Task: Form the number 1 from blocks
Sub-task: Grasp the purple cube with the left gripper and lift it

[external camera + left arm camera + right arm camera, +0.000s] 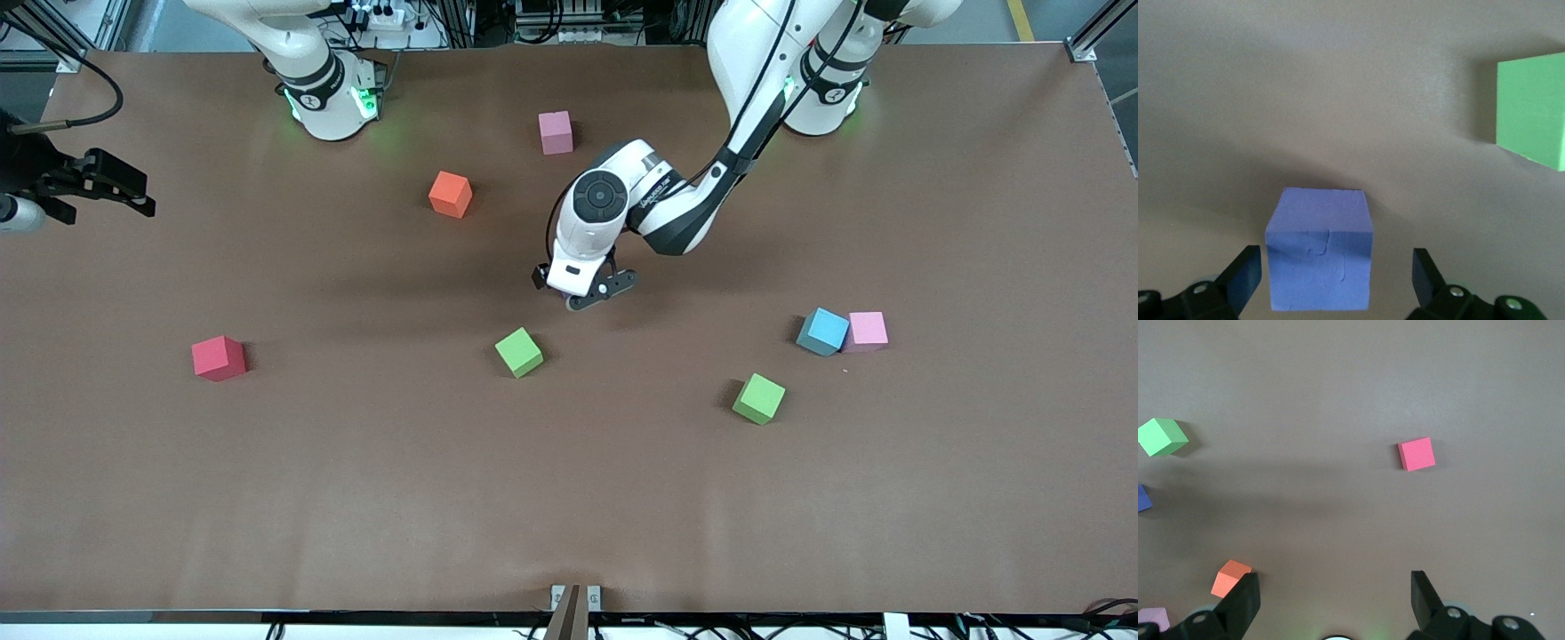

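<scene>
Left pincer [1331, 280], fingers spread, flanks a purple block [1319, 250] hidden from the front camera; right pincer [1331, 603] spread wide over brown surface [356, 489].

Both arms wear glossy white shells with rounded joints. The left arm [756, 98] carries a black cable down its side, a black band at its base, and a dark round cap with a dial-like face on its wrist housing. Its left gripper [594, 293] is black under the white wrist housing. The right arm [311, 71] has a black collar with green lights glowing at six o'clock. The right gripper [1335, 600] shows dark, wedge-shaped fingers [1245, 597] with silver screws.
</scene>
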`<move>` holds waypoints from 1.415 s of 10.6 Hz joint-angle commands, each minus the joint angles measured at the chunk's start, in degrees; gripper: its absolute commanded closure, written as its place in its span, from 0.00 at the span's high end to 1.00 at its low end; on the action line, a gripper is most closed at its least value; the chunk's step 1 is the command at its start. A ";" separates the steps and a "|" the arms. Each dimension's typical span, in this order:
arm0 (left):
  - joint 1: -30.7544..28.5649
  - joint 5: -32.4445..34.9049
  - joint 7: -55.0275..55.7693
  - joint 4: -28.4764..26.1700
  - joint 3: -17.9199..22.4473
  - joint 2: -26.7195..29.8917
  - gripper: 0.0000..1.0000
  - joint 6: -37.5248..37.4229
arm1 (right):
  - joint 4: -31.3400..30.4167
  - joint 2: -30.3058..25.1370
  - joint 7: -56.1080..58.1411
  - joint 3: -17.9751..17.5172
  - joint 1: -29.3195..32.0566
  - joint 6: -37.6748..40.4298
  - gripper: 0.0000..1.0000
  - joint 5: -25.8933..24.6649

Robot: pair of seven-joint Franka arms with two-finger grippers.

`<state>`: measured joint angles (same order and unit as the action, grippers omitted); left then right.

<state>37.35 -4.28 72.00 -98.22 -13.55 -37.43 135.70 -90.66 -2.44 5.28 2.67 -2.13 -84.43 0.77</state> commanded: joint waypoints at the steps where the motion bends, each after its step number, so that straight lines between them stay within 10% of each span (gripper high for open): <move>1: 1.50 0.14 -0.10 1.54 0.89 -2.12 0.67 1.04 | -0.75 -0.90 0.43 -0.29 0.46 0.06 1.00 0.72; 2: 1.50 0.59 -0.37 1.28 0.89 -2.12 0.14 1.05 | -0.75 -0.90 0.43 -0.29 0.46 0.06 1.00 0.72; 3: 1.67 1.63 -0.46 0.93 0.80 -1.86 0.00 1.05 | -0.75 -0.90 0.43 -0.29 0.37 0.06 1.00 0.72; 15: 0.62 12.54 0.25 -13.22 -12.72 7.10 0.00 0.26 | 1.00 3.21 0.43 0.06 6.07 1.20 1.00 0.81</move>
<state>38.88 7.01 71.10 -109.18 -24.84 -32.01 136.20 -90.89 -1.72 5.19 3.09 0.67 -83.26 0.76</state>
